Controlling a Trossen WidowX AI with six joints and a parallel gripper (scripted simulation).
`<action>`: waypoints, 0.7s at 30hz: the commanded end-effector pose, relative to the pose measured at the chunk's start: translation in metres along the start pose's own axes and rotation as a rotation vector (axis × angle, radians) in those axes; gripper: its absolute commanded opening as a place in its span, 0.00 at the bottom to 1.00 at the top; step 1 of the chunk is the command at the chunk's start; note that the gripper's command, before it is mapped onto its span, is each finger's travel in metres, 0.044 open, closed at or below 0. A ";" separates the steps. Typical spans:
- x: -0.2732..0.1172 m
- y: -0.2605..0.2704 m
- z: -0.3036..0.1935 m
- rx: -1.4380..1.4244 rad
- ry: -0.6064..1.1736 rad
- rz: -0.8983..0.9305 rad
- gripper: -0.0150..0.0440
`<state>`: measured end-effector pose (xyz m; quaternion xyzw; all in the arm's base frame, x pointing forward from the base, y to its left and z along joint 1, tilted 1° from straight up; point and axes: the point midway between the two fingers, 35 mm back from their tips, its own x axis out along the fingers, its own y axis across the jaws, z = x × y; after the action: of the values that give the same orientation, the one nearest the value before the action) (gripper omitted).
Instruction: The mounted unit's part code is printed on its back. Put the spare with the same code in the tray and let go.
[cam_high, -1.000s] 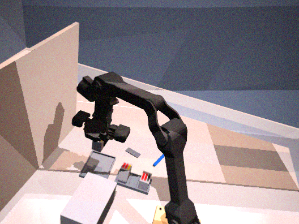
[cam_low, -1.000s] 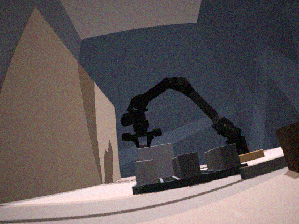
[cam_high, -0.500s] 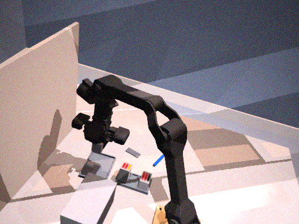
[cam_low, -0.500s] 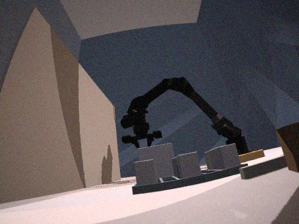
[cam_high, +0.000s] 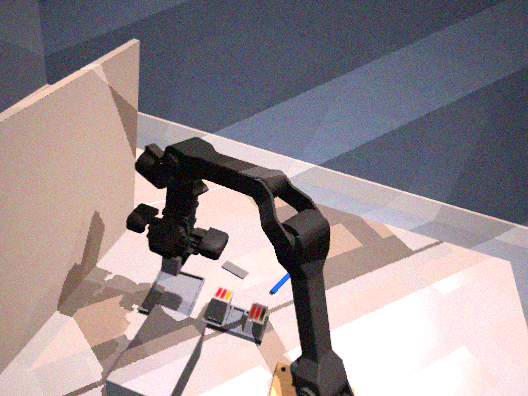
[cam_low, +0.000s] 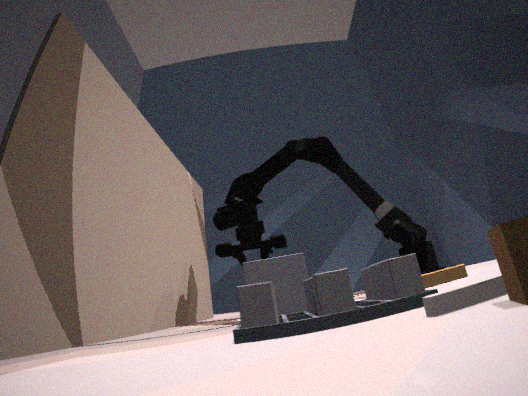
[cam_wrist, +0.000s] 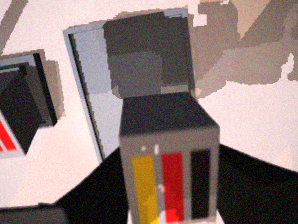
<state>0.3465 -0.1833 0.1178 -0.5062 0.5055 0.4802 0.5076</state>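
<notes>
My gripper (cam_high: 172, 262) (cam_wrist: 162, 149) is shut on a grey spare block with a dark top. The held block (cam_high: 170, 266) (cam_wrist: 151, 145) shows yellow, red and black stripes in the wrist view. It hangs above the far part of the shallow grey tray (cam_high: 190, 286) (cam_wrist: 91, 62), whose floor carries a dark shadow. One spare (cam_high: 218, 307) with red, red and yellow stripes and another spare (cam_high: 257, 320) with two red stripes and a dark one stand in the rack (cam_high: 234, 329) (cam_wrist: 46, 90). No printed code on a mounted unit's back can be read.
A large grey box (cam_high: 160, 357) stands in front of the tray. A tall beige panel (cam_high: 65, 175) (cam_low: 135, 225) rises at the left. A flat grey piece (cam_high: 235, 269) and a blue stick (cam_high: 280, 283) lie behind the rack. The exterior view shows several plain grey blocks (cam_low: 257, 305).
</notes>
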 end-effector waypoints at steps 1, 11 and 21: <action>0.004 0.000 -0.001 -0.005 0.002 0.000 0.25; 0.011 0.000 -0.001 -0.005 0.002 0.000 0.25; 0.017 0.000 0.000 -0.005 0.002 0.000 0.25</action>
<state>0.3465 -0.1835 0.1033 -0.5062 0.5055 0.4802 0.5076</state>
